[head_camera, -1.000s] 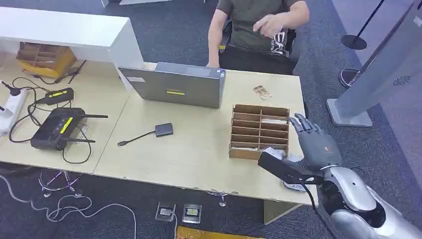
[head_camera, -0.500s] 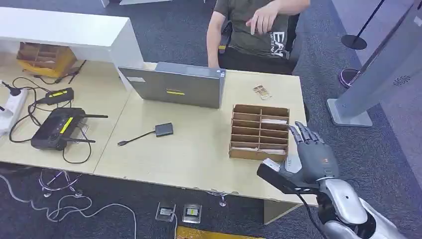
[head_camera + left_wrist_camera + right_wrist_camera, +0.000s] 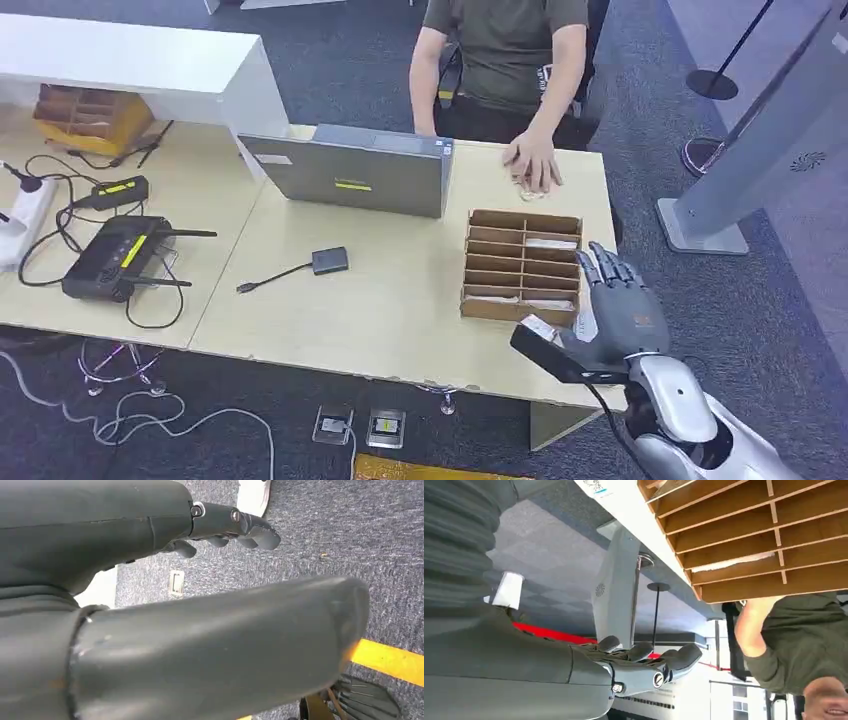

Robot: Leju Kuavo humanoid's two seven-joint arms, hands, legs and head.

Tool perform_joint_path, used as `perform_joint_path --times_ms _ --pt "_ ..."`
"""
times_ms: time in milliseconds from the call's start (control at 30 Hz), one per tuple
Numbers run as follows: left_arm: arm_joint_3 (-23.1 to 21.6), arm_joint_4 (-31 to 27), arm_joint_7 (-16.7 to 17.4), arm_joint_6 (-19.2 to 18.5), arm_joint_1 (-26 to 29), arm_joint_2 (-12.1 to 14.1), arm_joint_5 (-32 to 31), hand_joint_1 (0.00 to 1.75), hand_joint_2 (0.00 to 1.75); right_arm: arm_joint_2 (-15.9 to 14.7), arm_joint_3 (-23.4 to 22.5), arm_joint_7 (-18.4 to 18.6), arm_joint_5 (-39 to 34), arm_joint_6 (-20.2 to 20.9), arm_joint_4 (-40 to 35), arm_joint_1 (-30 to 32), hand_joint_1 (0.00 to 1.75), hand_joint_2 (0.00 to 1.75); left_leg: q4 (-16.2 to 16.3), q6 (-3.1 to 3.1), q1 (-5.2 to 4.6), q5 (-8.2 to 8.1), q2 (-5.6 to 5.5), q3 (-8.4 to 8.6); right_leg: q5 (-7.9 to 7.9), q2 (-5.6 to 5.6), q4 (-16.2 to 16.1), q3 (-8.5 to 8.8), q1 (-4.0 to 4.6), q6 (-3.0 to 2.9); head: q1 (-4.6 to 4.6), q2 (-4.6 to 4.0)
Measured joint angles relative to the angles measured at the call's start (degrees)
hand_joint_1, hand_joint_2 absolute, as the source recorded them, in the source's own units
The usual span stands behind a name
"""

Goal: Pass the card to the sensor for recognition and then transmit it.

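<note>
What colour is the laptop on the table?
Grey, with a small yellow label; the laptop shows best in the head view.

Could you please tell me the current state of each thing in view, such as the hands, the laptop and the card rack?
Right hand: fingers spread, holding nothing visible, beside the card rack.
Left hand: hanging over the floor, holding nothing.
Card rack: some slots hold cards.
Laptop: open, facing the person.
Person's hand: resting flat on the table.

The counter (image 3: pixel 380 300) is pale wood; the slotted box (image 3: pixel 522 265) on it is brown cardboard. The laptop (image 3: pixel 350 175) is grey with a yellow sticker. The router (image 3: pixel 115 255) is black, striped yellow-green. The carpet (image 3: pixel 770 290) is speckled blue-grey. The person's shirt (image 3: pixel 505 40) is olive.
</note>
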Motion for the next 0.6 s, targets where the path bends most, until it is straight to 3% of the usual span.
perform_joint_path --times_ms 600 --pt "0.0 0.0 0.0 -0.1 0.0 0.0 0.0 0.00 0.00 3.1 0.5 -1.1 -1.2 -0.9 6.1 -1.7 0.00 1.75 0.0 0.00 0.00 0.00 0.00 0.00 0.00 0.00 0.0 0.00 0.00 0.00 0.02 0.00"
